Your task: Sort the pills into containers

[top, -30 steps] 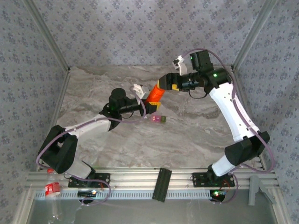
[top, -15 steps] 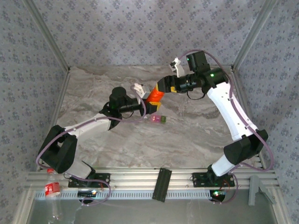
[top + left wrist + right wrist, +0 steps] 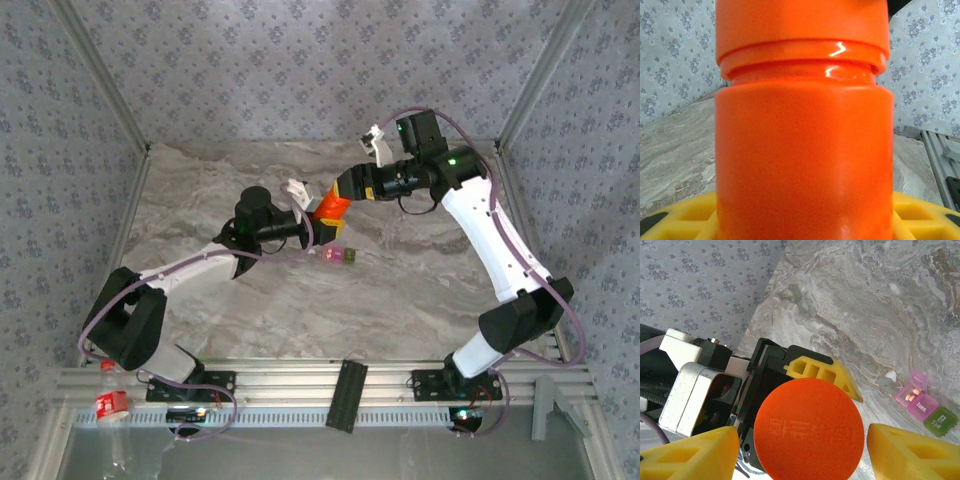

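Observation:
My left gripper (image 3: 318, 222) (image 3: 802, 225) is shut on the body of an orange pill bottle (image 3: 328, 207) (image 3: 802, 150) and holds it tilted above the table. The bottle's round orange cap (image 3: 809, 427) faces the right wrist camera. My right gripper (image 3: 347, 188) (image 3: 802, 452) is open and straddles the cap. Its yellow fingers (image 3: 690, 455) stand on either side with narrow gaps. The containers (image 3: 340, 257) (image 3: 925, 407), a small strip of pink and green compartments, lie on the marble just below the bottle. One pink lid is flipped open, with pills (image 3: 910, 397) inside.
A small white bit (image 3: 891, 376) lies on the marble near the containers. Patterned walls close in the table's back and sides. At the near edge, a black block (image 3: 345, 393) sits on the aluminium rail, and a clear bottle with a red label (image 3: 112, 405) lies at the bottom left.
My right gripper has moved slightly left onto the bottle's cap end and its jaws have narrowed around the cap. The left arm and the bottle have stayed put.

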Available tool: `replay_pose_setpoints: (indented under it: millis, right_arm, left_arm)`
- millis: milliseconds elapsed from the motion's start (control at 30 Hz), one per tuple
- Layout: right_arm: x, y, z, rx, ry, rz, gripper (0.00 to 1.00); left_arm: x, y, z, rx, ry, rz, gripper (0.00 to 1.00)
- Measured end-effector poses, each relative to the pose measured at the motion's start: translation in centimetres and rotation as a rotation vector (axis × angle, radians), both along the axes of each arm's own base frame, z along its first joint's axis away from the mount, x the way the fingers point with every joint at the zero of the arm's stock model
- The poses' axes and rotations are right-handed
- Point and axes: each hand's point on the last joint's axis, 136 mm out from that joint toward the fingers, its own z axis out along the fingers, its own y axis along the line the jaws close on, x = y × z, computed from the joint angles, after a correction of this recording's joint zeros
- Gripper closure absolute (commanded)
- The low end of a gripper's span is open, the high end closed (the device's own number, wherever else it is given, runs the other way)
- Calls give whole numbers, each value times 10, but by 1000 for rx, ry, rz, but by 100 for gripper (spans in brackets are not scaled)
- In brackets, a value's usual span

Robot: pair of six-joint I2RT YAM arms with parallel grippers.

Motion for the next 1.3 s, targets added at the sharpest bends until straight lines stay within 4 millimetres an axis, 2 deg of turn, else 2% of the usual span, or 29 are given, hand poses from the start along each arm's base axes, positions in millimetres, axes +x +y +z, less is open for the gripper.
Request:
replay_pose_setpoints:
  millis: [133, 400, 467, 533, 767, 867, 967, 1300]
  right_arm:
    - [-2, 2, 0, 0, 0, 7, 24]
    - [-1, 3, -3, -8, 5, 6, 28]
    - [0, 4, -5, -14, 7, 7, 38]
    - [1, 4, -8, -22, 8, 3, 41]
    - [1, 7, -11, -29, 12, 12, 33]
    - [1, 7, -12, -30, 15, 12, 19]
    - [0, 6, -11, -33, 16, 13, 12]
    - [4, -3, -1, -40, -2, -14, 10]
  left_arm:
    - [1, 0, -1, 2, 3, 0, 100]
    - [2, -1, -3, 5, 7, 0, 100]
    - [2, -1, -3, 4, 6, 0, 100]
    - [2, -1, -2, 4, 6, 0, 100]
    - [2, -1, -3, 5, 7, 0, 100]
    - [2, -1, -3, 5, 6, 0, 100]
    - [2, -1, -3, 5, 6, 0, 100]
    - [2, -1, -3, 5, 7, 0, 100]
